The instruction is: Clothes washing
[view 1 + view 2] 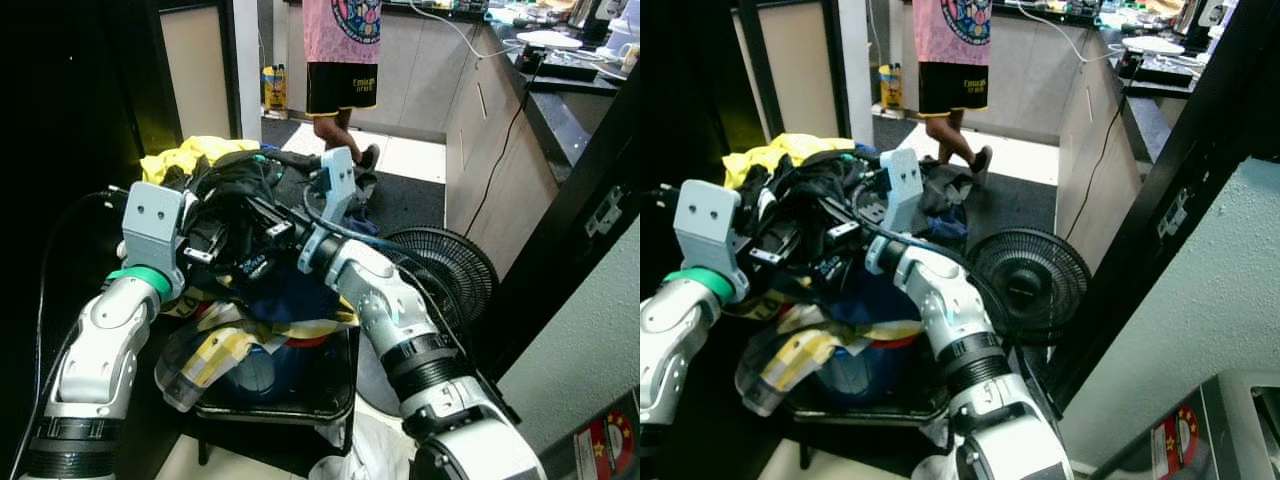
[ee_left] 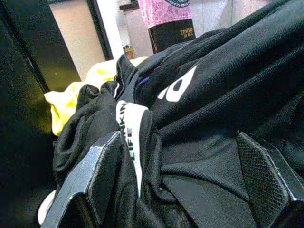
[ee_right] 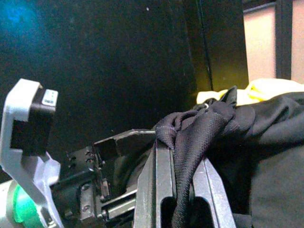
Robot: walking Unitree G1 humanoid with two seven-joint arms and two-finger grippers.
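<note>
Fan: round black wire-grille fan (image 1: 440, 262) stands on the floor.
Person: pink shirt, black shorts (image 1: 340, 60), by grey cabinets (image 1: 420, 70).

A heap of clothes (image 1: 250, 330) lies in a basket (image 1: 300, 400) on a stand directly before the robot. On top of the heap sits a dark garment (image 1: 235, 215), with the left gripper (image 1: 215, 240) and right gripper (image 1: 262, 232) meeting in it. A floor fan (image 1: 440, 265) stands just right of the basket. Behind, a person (image 1: 340, 60) stands before a counter (image 1: 560, 90) that runs along the right.
</note>
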